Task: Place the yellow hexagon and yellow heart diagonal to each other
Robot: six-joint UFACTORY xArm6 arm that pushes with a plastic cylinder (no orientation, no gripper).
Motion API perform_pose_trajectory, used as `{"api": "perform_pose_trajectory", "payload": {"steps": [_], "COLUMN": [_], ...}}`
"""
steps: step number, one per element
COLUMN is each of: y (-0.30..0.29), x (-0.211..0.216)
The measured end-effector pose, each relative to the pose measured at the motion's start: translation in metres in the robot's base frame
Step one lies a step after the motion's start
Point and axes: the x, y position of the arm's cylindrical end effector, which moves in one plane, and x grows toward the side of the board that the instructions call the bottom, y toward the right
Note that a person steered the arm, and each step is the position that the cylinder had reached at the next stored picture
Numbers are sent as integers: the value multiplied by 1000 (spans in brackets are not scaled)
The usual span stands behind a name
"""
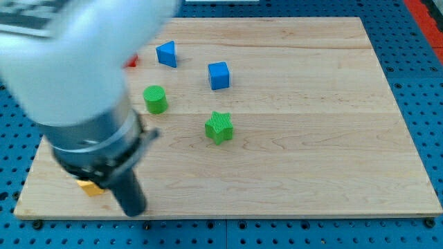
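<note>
Only one yellow block [88, 187] shows, as a small sliver at the view's bottom left; the arm covers most of it, so I cannot tell its shape. No other yellow block is in view. The arm's large white and grey body fills the view's left. Its dark rod runs down to my tip [133, 210], which rests on the board just right of and slightly below the yellow block, close to it.
A wooden board [311, 138] lies on a blue pegboard table. On it are a green cylinder [156, 99], a green star [219, 127], a blue cube [219, 75], a blue triangular block [166, 53], and a red block [131, 61] partly hidden by the arm.
</note>
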Motion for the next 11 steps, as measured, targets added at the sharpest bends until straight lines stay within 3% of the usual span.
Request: {"api": "perform_pose_trajectory", "payload": {"steps": [1, 2, 3, 4, 6, 7, 8, 10, 11], "y": [-49, -58, -109, -83, -58, -24, -46, -76, -22], "x": [-12, 6, -18, -43, -29, -70, -106, -115, -90]}}
